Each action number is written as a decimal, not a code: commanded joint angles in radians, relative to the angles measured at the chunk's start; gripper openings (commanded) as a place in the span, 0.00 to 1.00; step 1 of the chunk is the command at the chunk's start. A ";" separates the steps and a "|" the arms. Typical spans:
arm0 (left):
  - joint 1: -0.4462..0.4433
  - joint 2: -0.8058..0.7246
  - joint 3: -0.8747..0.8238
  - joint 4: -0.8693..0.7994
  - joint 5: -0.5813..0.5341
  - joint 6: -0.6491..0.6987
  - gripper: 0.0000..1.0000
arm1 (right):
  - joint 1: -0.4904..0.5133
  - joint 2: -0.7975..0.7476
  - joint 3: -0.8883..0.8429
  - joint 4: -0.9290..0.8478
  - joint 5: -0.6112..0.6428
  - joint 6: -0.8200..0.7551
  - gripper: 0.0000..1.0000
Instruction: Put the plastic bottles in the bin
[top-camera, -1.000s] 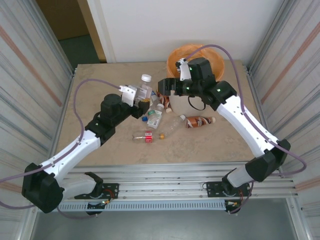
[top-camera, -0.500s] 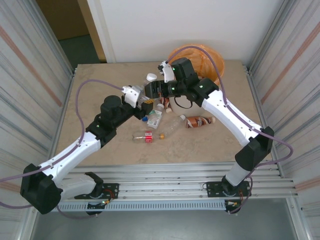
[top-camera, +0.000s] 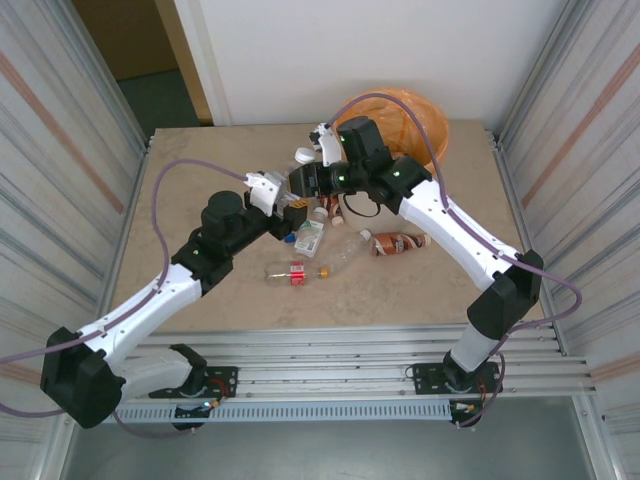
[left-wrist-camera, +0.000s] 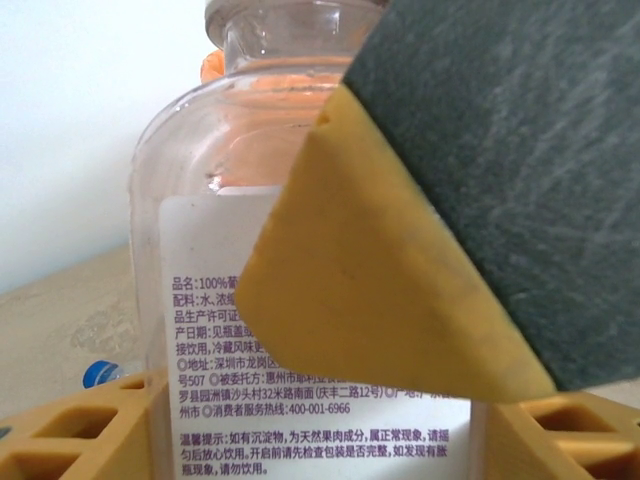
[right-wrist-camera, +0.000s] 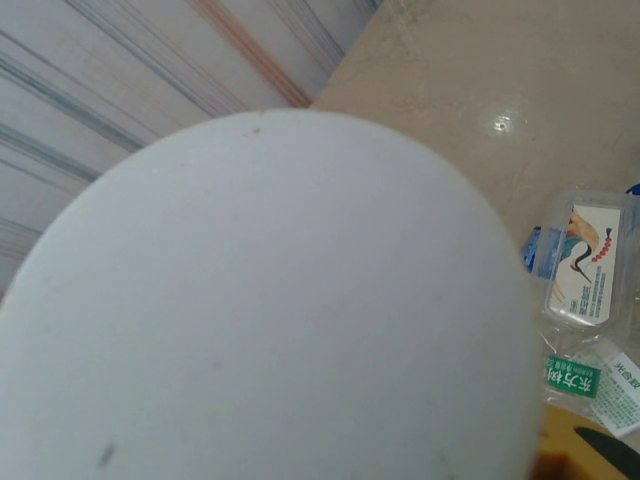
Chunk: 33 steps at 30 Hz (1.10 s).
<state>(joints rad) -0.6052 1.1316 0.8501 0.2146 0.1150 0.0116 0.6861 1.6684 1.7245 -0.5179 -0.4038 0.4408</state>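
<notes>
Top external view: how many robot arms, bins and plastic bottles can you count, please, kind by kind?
White-and-black robot arms: 2
Round cream bin with orange bag lining: 1
Small plastic bottles: at least 5 told apart; the pile under the arms may hide more
Total: at least 8

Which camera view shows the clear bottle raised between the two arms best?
The left wrist view: the clear labelled bottle stands close up, neck and printed label legible, partly behind a yellow jaw. The top external view catches its white cap between the arms. The right wrist view has a white blur, perhaps that cap.
</notes>
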 joint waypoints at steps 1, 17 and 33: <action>-0.008 -0.034 0.012 0.039 0.014 -0.004 0.78 | 0.000 -0.014 0.003 0.028 0.019 0.016 0.31; -0.010 -0.283 -0.083 0.116 -0.044 -0.027 0.99 | -0.023 -0.069 0.264 -0.215 0.298 -0.187 0.26; -0.007 -0.328 -0.125 0.117 -0.248 -0.033 0.99 | -0.264 0.014 0.493 -0.313 0.458 -0.323 0.28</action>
<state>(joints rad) -0.6109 0.8124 0.7254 0.3061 -0.0776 -0.0051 0.4656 1.6402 2.1712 -0.8112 0.0261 0.1696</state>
